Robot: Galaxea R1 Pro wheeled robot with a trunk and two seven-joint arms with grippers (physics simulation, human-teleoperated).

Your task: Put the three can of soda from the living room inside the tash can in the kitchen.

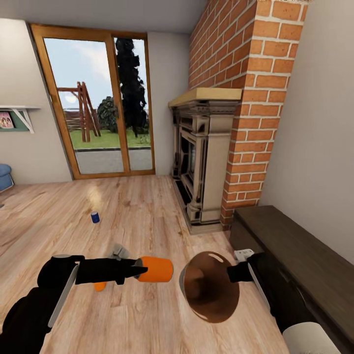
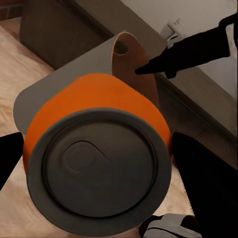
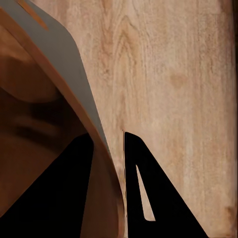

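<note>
Above the light wood plank floor (image 1: 147, 206), head view: left gripper (image 1: 140, 270) clamps bright orange soda can (image 1: 156, 269), mouth of grey round bin with brown inside (image 1: 210, 287) just beyond; dark blue can (image 1: 95, 217) well apart | left wrist: orange can (image 2: 99, 158) between fingers | right wrist: right gripper (image 3: 108, 163) pinches bin rim (image 3: 74, 89)

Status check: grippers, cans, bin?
Left gripper shut on orange can. Right gripper shut on trash can rim, bin tipped toward the can. Blue can on floor. Nothing between can and bin.
</note>
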